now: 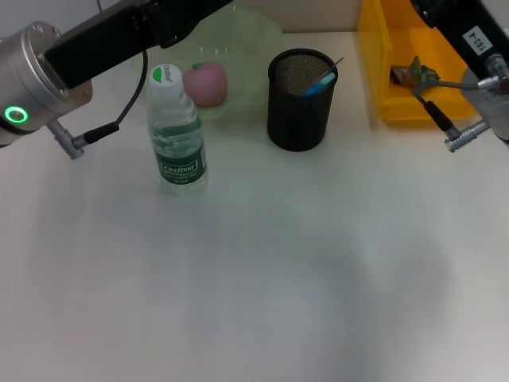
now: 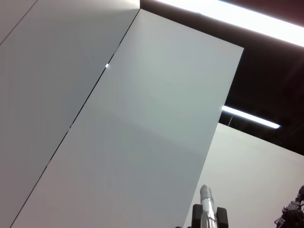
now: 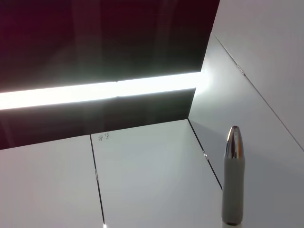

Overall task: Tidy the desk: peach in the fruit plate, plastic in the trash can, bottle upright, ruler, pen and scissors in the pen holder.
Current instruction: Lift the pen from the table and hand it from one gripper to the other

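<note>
The left pincer's fingertips show, part open, at the bottom of the left wrist view; the head view shows only the upper parts of both arms, so whether the right pincer is wide, narrow or holding anything cannot be told. The left arm [image 1: 48, 72] reaches in from the left edge toward the far side of the bench [image 1: 254, 278], its black forearm passing above the fruit plate [image 1: 254, 56]. The right arm [image 1: 477, 56] comes in at the far right corner, over the yellow trash can [image 1: 378, 72]. Both wrist views point up at white wall panels and bright strip lights; the right wrist view also shows the tip of a pale pen [image 3: 233, 175] standing up in the foreground.

On the bench, the peach [image 1: 207, 83] lies in the pale green fruit plate at the far side. Just in front of the plate, the clear water bottle [image 1: 176, 131] stands upright with its white cap on. To its right stands the black mesh pen holder [image 1: 298, 99], upright, with a blue-handled item [image 1: 322, 83] leaning out of its rim on the right side; what else is in it cannot be made out. Further right, the trash can holds a small crumpled greenish scrap [image 1: 413, 73] at its bottom. The trash can and pen holder stand apart.
</note>
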Motion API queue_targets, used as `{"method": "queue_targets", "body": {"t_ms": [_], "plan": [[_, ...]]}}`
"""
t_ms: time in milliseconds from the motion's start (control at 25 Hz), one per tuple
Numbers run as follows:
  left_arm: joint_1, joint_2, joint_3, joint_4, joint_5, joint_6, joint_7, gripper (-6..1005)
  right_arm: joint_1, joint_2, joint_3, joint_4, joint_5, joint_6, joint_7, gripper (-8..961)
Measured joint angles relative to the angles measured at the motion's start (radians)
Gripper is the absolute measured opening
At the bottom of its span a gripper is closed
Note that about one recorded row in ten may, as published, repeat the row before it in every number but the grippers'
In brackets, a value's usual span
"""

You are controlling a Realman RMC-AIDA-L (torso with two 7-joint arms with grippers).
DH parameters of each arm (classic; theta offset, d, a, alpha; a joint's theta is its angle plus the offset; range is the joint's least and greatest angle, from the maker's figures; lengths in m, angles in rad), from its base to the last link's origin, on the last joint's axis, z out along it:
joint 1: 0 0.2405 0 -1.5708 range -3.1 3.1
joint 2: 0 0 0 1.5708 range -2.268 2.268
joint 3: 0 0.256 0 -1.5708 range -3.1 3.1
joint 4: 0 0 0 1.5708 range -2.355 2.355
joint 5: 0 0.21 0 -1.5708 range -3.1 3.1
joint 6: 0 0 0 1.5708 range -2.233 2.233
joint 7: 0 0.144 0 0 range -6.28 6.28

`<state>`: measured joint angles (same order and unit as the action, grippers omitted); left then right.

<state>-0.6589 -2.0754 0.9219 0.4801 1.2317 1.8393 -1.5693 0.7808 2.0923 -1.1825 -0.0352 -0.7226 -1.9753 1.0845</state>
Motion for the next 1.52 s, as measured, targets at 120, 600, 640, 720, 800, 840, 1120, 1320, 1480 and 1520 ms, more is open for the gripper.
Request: {"method": "queue_targets", "body": {"t_ms": [120,600,640,720,800,840,1120,1320,1480,1520], "plan": [[0.000,0.000,0.000,0.000,0.000,0.000,0.000,283,0.003,0.000,-0.009,0.000,-0.001,0.012,0.000,137],[-0.006,-0.001,-0.001,0.000,0.000,-0.008,0.003,283,0.020,0.000,-0.028,0.000,-0.002,0.042,0.000,137],[-0.007,-0.001,-0.001,0.000,0.000,-0.008,0.005,284,0.020,0.000,-0.029,0.000,-0.002,0.043,0.000,137],[-0.007,-0.001,0.000,0.000,0.000,-0.009,0.009,284,0.022,0.000,-0.029,0.000,-0.002,0.043,0.000,137],[-0.007,-0.002,-0.002,0.000,0.000,-0.011,0.010,283,0.022,0.000,-0.029,0.000,-0.002,0.044,0.000,137],[-0.007,-0.002,-0.003,0.000,0.000,-0.011,0.010,282,0.022,0.000,-0.029,0.000,-0.002,0.045,0.000,137],[-0.001,-0.001,0.002,0.000,-0.011,-0.021,0.014,274,0.023,0.000,-0.028,0.000,-0.001,0.047,0.000,136],[0.000,-0.001,0.002,0.000,-0.013,-0.022,0.020,193,0.025,0.000,-0.029,0.000,-0.001,0.052,0.000,136],[-0.001,-0.002,0.001,0.000,-0.014,-0.022,0.026,167,0.025,0.000,-0.029,0.000,-0.001,0.053,0.000,137],[-0.001,-0.002,0.001,0.000,-0.014,-0.022,0.026,168,0.025,0.000,-0.029,0.000,-0.001,0.053,0.000,137]]}}
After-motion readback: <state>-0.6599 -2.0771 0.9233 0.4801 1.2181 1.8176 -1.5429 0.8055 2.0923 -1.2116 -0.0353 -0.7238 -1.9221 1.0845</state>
